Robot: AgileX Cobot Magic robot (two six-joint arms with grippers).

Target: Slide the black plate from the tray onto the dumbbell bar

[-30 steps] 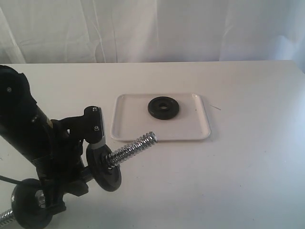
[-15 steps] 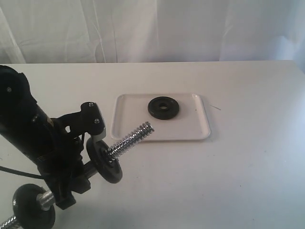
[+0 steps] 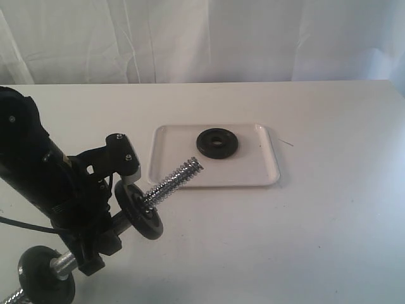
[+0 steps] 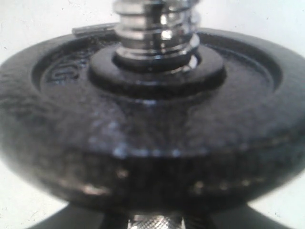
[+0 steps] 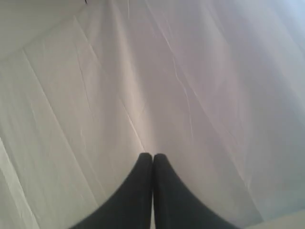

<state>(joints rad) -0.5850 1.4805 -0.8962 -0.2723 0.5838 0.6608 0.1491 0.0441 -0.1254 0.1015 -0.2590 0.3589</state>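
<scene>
The dumbbell bar (image 3: 174, 180) was clamped between the left fingers (image 3: 122, 152), the right fingers (image 5: 138, 191) pressed together, empty. The black plate (image 3: 218, 142) lay on the tray (image 3: 253, 174), well beyond the left fingers; picking it up was judged next.

White table (image 3: 329, 215), pale curtain (image 3: 221, 38) behind (hanging in folds), thin sliver (image 3: 288, 143) on tabletop

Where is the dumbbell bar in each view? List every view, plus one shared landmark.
Exterior view: dumbbell bar lower left, threaded end slanting up toward the tray.
Left wrist view: dumbbell bar top centre, rising through the black disc.
Right wrist view: not in it; only white cloth.
Shared landmark: that black disc, seen in exterior and left wrist views.
</scene>
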